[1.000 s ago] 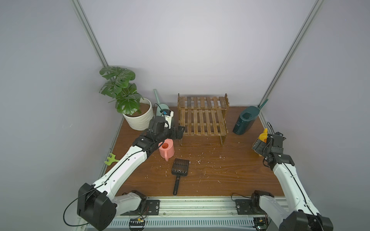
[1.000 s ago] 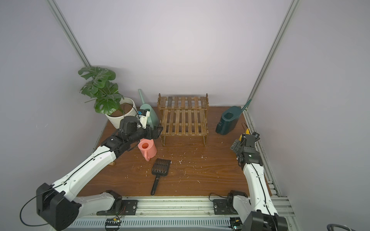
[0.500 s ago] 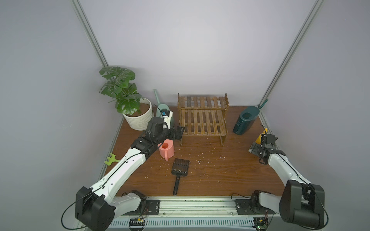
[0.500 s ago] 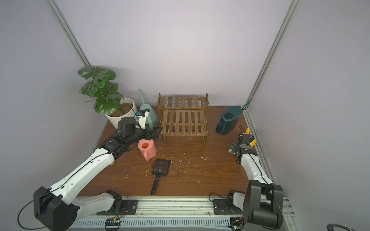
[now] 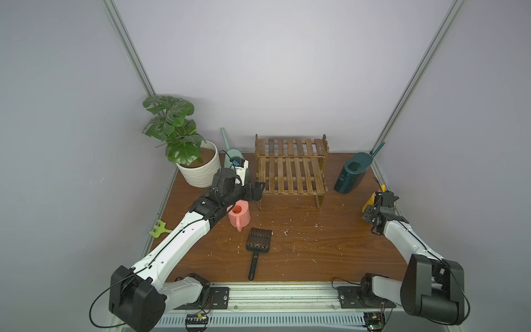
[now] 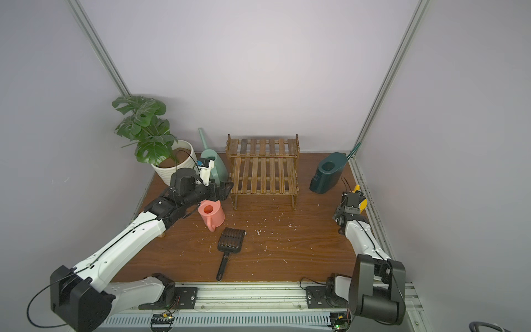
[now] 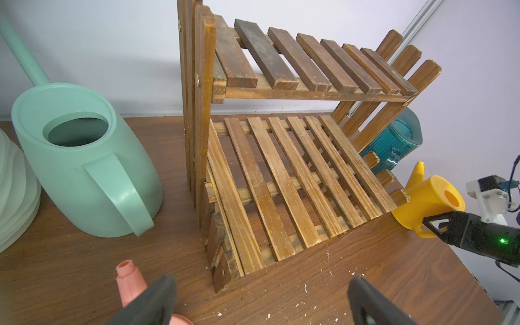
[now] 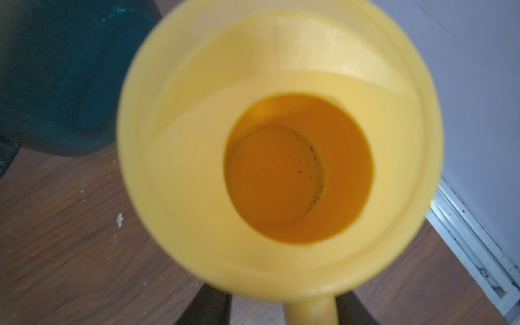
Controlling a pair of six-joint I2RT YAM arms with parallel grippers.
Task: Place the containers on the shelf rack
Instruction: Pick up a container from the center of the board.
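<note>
Left gripper (image 7: pixel 261 284): fingers wide apart, nothing between them, above the table (image 5: pixel 316 253). Closest to it is the pink watering can (image 5: pixel 240 214), upright on the table just under the wrist, its spout tip beside one finger (image 7: pixel 166 292). Just ahead of the fingertips is the shelf rack (image 7: pixel 281 183), at its front corner leg. Farther on, toward the back wall, the mint-green watering can (image 7: pixel 84 168) stands just beside the rack's end, then the white ribbed plant pot (image 5: pixel 198 172). The black slotted scoop (image 5: pixel 258 238) lies behind the gripper, past the pink can.

Right gripper (image 8: pixel 284 306): low by the table's edge. The yellow watering can (image 8: pixel 191 174) is right in front of it, handle between the fingers. One finger is against the handle and a gap shows on the other side, so I can't tell if it is clamped. Farther ahead the dark-teal watering can (image 5: pixel 352 176) stands on the table, near the rack's other end but apart from it. All four cans are on the table, off the rack.
</note>
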